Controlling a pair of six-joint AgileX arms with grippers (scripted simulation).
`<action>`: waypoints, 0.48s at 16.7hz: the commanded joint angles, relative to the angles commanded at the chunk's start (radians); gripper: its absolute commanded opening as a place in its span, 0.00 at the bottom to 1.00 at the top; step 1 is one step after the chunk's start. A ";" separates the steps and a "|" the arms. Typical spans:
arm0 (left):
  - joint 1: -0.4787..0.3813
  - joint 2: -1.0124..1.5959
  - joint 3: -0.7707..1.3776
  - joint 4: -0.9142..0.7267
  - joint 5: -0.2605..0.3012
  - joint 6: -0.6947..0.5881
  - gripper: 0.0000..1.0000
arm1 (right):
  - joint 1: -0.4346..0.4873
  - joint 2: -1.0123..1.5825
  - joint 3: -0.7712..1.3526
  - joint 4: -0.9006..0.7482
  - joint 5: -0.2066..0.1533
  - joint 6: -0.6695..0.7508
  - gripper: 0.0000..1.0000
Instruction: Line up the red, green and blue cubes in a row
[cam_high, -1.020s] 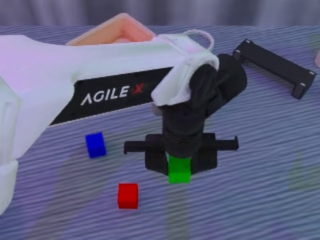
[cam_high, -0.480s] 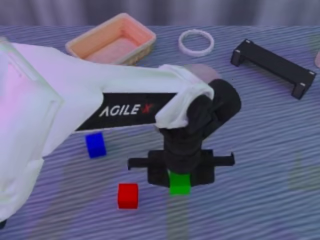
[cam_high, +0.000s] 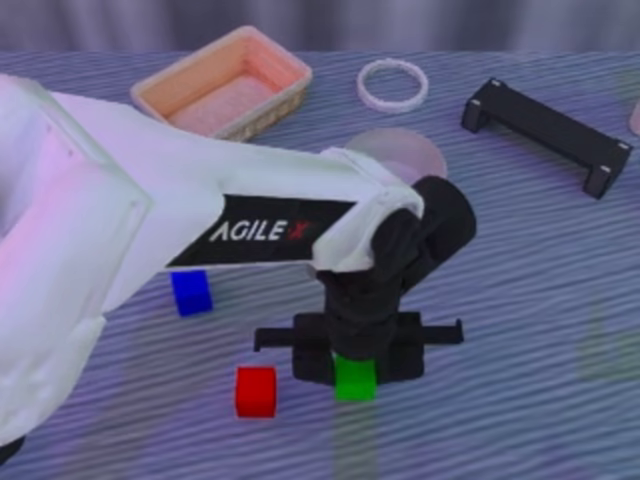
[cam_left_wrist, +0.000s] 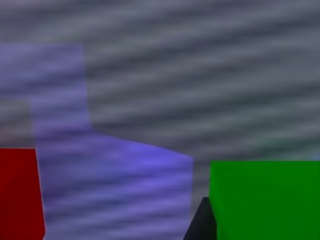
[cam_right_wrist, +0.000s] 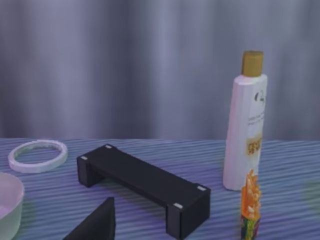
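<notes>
From above, our left gripper (cam_high: 355, 372) points down at the small bright green cube (cam_high: 355, 379), whose lower half shows beneath the black gripper body. We take the jaws to be closed on its sides, though the contact itself is hidden under the wrist. The cube sits just right of the small bright red cube (cam_high: 256, 391), level with it on the striped tabletop (cam_high: 520, 300), which suits a row. The small deep blue cube (cam_high: 190, 293) lies apart, up and to the left, so it is not yet in line. A peach woven basket (cam_high: 225, 85), a white ring (cam_high: 393, 84), a pale pink bowl (cam_high: 398, 152) and a black bar stand (cam_high: 548, 131) sit farther back.

In the left wrist view, the green cube (cam_left_wrist: 265, 200) fills one corner beside a dark finger (cam_left_wrist: 202, 222), with the red cube (cam_left_wrist: 19, 192) at the opposite edge.

The right wrist view shows the bar stand (cam_right_wrist: 142, 187), a white bottle (cam_right_wrist: 245, 127) and the ring (cam_right_wrist: 37, 155); the right arm is parked off to the right.
</notes>
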 joint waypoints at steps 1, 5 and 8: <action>0.000 0.000 0.000 0.000 0.000 0.000 0.23 | 0.000 0.000 0.000 0.000 0.000 0.000 1.00; 0.000 0.000 0.000 0.000 0.000 0.000 0.53 | 0.000 0.000 0.000 0.000 0.000 0.000 1.00; 0.000 0.000 0.000 0.000 0.000 0.000 0.75 | 0.000 0.000 0.000 0.000 0.000 0.000 1.00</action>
